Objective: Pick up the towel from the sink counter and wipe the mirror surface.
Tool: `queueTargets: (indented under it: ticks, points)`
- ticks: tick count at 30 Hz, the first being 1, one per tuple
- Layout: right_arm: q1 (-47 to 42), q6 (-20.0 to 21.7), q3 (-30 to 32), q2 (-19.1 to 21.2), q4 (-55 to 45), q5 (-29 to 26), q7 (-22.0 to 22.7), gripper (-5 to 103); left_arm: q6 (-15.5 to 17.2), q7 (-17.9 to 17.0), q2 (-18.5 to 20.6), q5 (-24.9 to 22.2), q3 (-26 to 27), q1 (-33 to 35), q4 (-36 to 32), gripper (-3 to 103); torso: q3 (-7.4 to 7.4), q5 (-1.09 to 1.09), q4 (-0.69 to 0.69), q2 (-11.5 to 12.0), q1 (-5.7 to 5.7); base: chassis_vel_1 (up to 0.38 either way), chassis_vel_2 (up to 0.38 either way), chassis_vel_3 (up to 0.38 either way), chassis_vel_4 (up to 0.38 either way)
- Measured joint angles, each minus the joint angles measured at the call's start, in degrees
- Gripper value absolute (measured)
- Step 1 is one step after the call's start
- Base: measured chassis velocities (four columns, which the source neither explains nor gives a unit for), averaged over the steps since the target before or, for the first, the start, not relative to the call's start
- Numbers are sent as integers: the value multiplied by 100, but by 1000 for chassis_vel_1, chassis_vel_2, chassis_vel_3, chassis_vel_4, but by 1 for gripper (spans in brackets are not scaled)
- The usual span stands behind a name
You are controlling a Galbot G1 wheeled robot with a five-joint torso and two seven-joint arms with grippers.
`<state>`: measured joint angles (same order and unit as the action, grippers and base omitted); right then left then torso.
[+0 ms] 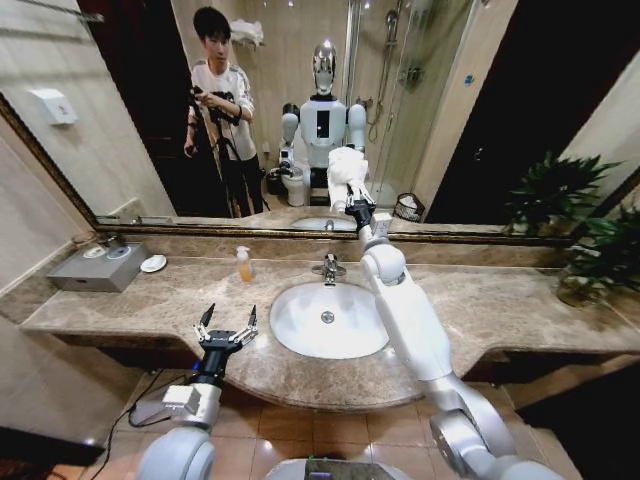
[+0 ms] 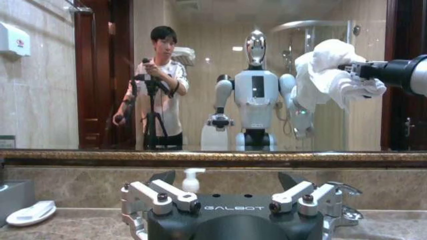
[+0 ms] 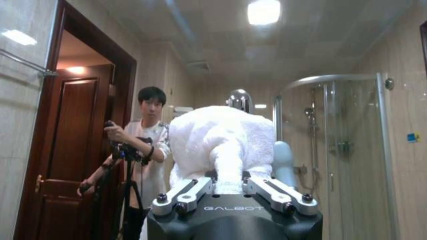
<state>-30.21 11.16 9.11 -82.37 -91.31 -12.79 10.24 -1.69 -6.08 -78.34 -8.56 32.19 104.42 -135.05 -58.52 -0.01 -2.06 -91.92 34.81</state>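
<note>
Against the mirror point(image 1: 180, 110), above the faucet point(image 1: 329, 268), I see the white towel point(image 1: 346, 172) bunched and clamped in my right gripper point(image 1: 357, 209), arm stretched far across the basin point(image 1: 327, 320). My left gripper point(image 1: 226, 322) hangs low over the near left edge of the sink counter point(image 1: 130, 300), fingers spread and holding nothing. A soap bottle point(image 1: 244, 264) stands left of the faucet.

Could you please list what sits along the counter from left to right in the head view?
Grey box → white dish → soap bottle → faucet above the basin → potted plant.
</note>
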Motion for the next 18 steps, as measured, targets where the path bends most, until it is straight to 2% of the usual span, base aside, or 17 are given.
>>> queueTargets:
  ticks: [18]
  points:
    - [77, -145, -203, -113, 92, 23, -70, 13, 0, 0, 0, 0, 0, 0, 0, 100, 0, 0, 0, 0, 0, 70, 64, -71, -61]
